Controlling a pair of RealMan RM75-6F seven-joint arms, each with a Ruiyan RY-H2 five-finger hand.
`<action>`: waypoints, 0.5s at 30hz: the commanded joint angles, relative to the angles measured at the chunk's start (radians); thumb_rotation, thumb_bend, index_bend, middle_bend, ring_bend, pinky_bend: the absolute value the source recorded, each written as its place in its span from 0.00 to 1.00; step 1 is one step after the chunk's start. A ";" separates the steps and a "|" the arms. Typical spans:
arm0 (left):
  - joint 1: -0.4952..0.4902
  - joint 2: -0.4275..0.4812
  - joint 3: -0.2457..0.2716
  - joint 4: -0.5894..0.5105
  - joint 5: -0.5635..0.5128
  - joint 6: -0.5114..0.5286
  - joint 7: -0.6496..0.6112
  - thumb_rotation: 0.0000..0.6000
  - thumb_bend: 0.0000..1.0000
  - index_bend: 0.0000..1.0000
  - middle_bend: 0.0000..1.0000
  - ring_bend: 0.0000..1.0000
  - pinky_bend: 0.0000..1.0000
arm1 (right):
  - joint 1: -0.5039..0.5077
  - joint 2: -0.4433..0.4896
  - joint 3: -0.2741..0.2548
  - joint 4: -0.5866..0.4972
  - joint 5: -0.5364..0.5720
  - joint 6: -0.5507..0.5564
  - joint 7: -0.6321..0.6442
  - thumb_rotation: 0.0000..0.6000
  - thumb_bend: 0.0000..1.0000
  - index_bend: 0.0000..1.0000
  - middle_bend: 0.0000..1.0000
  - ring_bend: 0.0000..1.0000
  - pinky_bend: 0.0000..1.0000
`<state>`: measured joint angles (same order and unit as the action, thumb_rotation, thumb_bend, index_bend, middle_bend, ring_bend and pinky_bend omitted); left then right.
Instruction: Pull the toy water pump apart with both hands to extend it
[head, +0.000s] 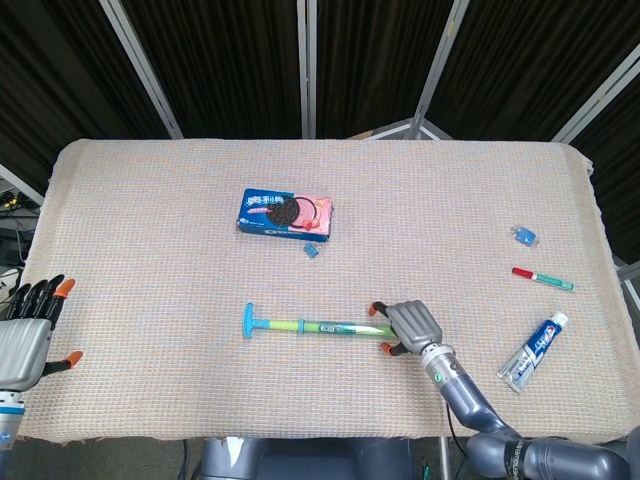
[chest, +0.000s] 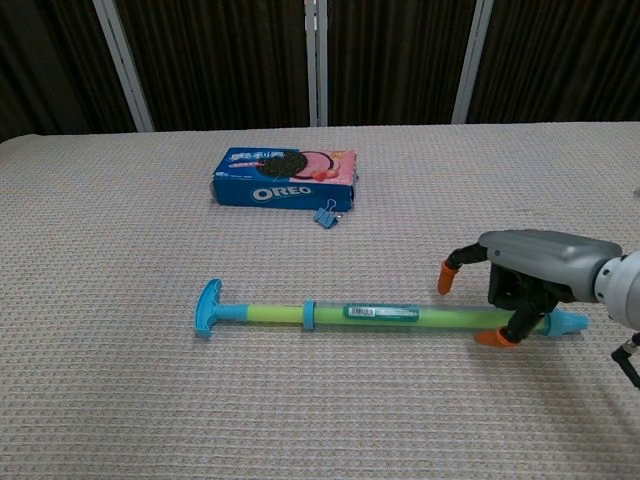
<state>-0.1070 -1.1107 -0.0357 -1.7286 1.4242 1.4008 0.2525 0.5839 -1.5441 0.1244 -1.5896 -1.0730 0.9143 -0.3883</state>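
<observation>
The toy water pump (head: 310, 326) lies flat across the near middle of the table, with its blue T-handle (chest: 210, 307) to the left and its blue nozzle (chest: 568, 323) to the right. My right hand (chest: 530, 265) arches over the right part of the green tube (chest: 400, 314), just inside the nozzle. One orange fingertip is on the far side and the thumb is on the near side, both spread and not closed on the tube. My left hand (head: 25, 335) hangs at the table's left edge with its fingers apart, holding nothing, far from the handle.
An Oreo box (head: 286, 212) lies behind the pump with a small blue binder clip (head: 311, 251) beside it. On the right are a toothpaste tube (head: 533, 349), a red and green marker (head: 543, 278) and a second blue clip (head: 524, 235).
</observation>
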 joint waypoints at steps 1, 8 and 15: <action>-0.001 -0.001 0.001 0.000 0.000 -0.001 0.002 1.00 0.00 0.00 0.00 0.00 0.00 | -0.002 -0.011 -0.006 0.014 -0.012 0.016 0.000 1.00 0.20 0.35 1.00 1.00 1.00; -0.004 -0.003 0.003 -0.002 -0.002 -0.005 0.006 1.00 0.00 0.00 0.00 0.00 0.00 | -0.004 -0.029 -0.018 0.030 -0.032 0.035 0.007 1.00 0.20 0.37 1.00 1.00 1.00; -0.006 -0.003 0.005 -0.001 -0.006 -0.009 0.006 1.00 0.00 0.00 0.00 0.00 0.00 | -0.002 -0.043 -0.025 0.048 -0.025 0.041 -0.003 1.00 0.22 0.39 1.00 1.00 1.00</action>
<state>-0.1135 -1.1135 -0.0305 -1.7296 1.4177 1.3920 0.2581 0.5819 -1.5862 0.1000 -1.5424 -1.0981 0.9547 -0.3907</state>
